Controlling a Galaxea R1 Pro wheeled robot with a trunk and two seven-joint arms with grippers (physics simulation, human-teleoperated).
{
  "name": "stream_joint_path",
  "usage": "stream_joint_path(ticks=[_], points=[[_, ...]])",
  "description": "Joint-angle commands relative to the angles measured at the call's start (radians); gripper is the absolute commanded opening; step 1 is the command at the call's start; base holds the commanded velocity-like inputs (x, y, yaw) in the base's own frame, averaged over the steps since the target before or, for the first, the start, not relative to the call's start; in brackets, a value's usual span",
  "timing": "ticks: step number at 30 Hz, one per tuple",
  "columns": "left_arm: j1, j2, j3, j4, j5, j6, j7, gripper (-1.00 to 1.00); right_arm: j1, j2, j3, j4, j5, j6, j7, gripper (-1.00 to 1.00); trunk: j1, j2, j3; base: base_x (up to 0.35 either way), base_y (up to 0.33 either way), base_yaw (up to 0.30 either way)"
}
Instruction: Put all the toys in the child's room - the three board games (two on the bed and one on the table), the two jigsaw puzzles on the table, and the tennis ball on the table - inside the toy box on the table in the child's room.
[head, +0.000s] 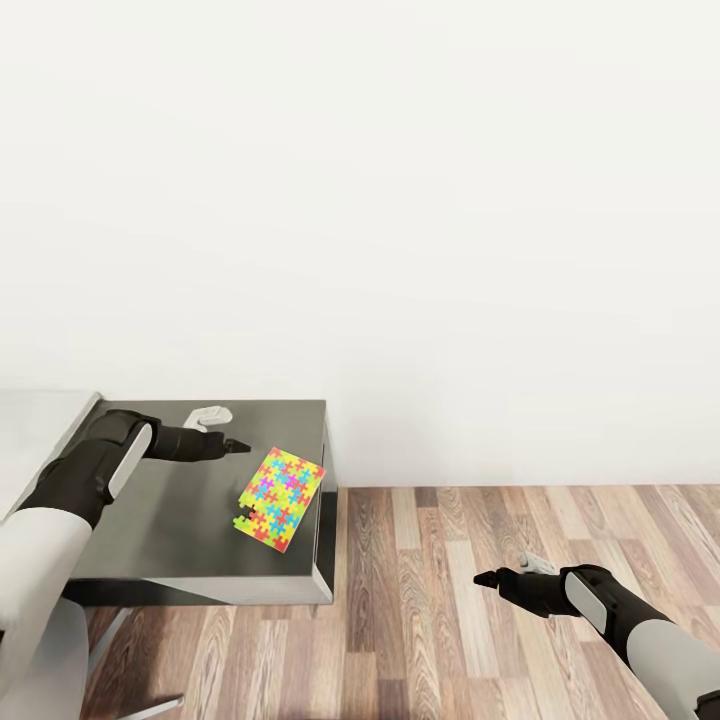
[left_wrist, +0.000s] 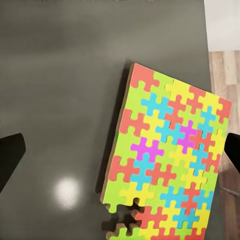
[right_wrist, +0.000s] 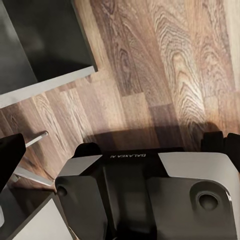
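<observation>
One jigsaw puzzle (head: 281, 497), a flat sheet of yellow, pink, orange and blue pieces, lies on the dark grey table (head: 170, 510) near its right edge. A few pieces at one corner sit slightly apart from the sheet. My left gripper (head: 240, 446) hovers open just behind the puzzle. In the left wrist view the puzzle (left_wrist: 170, 170) lies below the spread fingertips (left_wrist: 10, 160). My right gripper (head: 485, 578) is open over the wood floor to the right of the table, holding nothing. The toy box, board games and tennis ball are out of view.
A white wall (head: 400, 200) stands behind the table. Wood-plank floor (head: 480, 620) runs to the right of and in front of the table. A light grey surface (head: 35, 430) adjoins the table at far left. My own base (right_wrist: 145, 195) lies under the right gripper.
</observation>
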Motion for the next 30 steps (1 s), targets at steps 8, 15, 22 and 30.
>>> stream_joint_path(ticks=[8, 15, 22, 30], points=[[-0.001, 0.000, -0.002, 0.028, 0.011, 0.008, 0.009, 1.00, -0.001, -0.001, 0.004, -0.001, -0.002, 0.004, 0.002, 1.00, 0.001, -0.002, 0.001, 0.000, -0.081, 0.000], [-0.002, -0.028, -0.004, 0.128, 0.008, -0.010, 0.012, 1.00, -0.001, -0.002, 0.003, -0.001, -0.003, 0.005, 0.003, 1.00, 0.001, -0.002, 0.004, 0.000, -0.030, 0.000], [-0.011, -0.070, 0.000, 0.281, 0.007, -0.067, 0.017, 1.00, -0.001, -0.002, 0.001, -0.002, -0.010, 0.006, 0.016, 1.00, 0.001, -0.002, 0.006, 0.000, -0.003, 0.000], [-0.014, -0.076, 0.001, 0.313, 0.006, -0.081, 0.018, 1.00, -0.001, 0.000, -0.004, -0.013, -0.017, 0.008, 0.023, 1.00, 0.001, -0.002, 0.009, 0.000, 0.000, 0.000]])
